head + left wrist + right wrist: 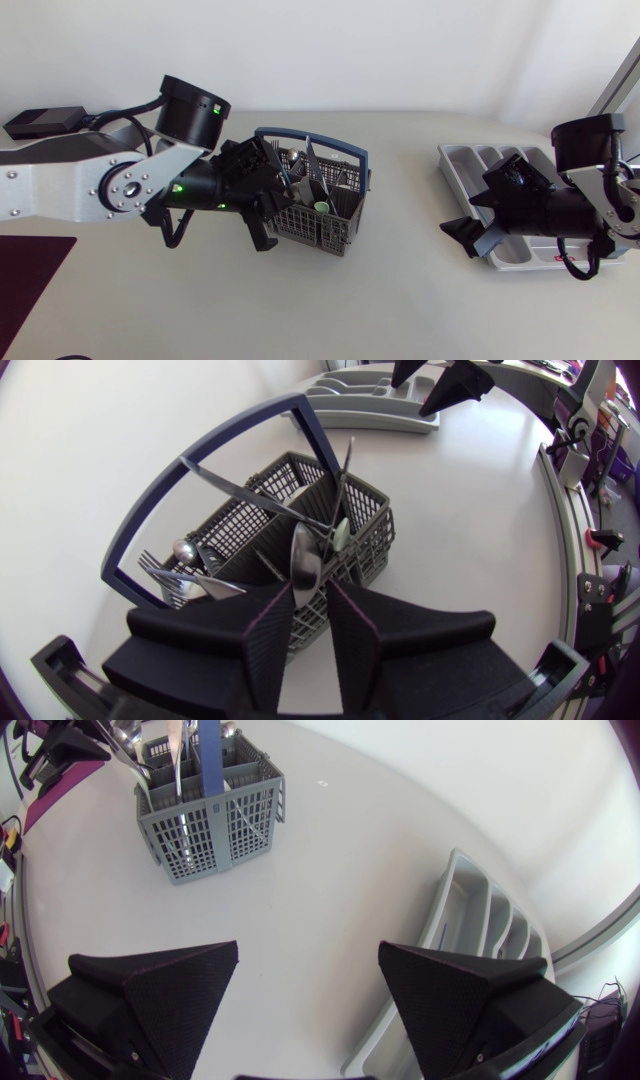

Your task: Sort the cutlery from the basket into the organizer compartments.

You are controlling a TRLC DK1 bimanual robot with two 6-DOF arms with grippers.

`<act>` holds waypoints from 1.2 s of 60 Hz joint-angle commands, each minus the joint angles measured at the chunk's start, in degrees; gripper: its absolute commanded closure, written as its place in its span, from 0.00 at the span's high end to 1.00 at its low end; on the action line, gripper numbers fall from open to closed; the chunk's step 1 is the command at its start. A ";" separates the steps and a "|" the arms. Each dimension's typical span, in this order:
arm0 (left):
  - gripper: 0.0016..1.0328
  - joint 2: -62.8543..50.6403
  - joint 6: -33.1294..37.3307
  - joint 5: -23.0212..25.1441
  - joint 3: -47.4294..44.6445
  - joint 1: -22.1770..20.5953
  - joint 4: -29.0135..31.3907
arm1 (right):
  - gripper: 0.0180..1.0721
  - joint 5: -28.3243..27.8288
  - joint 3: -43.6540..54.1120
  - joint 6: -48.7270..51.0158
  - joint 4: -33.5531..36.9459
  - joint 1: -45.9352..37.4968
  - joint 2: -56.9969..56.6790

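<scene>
A grey cutlery basket (345, 228) (368, 538) (215, 825) with a blue hoop handle (312, 134) stands mid-table and holds forks (160, 567), a knife (250, 495) and a spoon (304, 558). My left gripper (284, 192) (310, 588) is at the basket's near rim, nearly shut at the upright spoon's bowl. The grey organizer (447, 160) (375, 407) (470, 910) lies at the right. My right gripper (468, 238) (308, 955) hovers by the organizer's front left corner, open and empty.
A small pale green piece (321, 208) sits among the cutlery in the basket. A dark maroon mat (25, 270) covers the front left corner and a black box (45, 122) lies at the back left. Bare tabletop (410, 250) separates basket and organizer.
</scene>
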State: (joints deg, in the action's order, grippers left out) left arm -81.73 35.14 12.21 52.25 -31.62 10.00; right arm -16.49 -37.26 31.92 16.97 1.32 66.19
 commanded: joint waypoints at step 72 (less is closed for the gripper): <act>0.03 3.34 -15.71 21.81 13.05 8.06 7.75 | 0.96 4.01 2.27 -2.92 1.13 5.53 -1.33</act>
State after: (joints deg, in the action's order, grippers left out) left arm -80.38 22.57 31.68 61.45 -24.45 16.36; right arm -13.19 -35.88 30.39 16.99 5.89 65.67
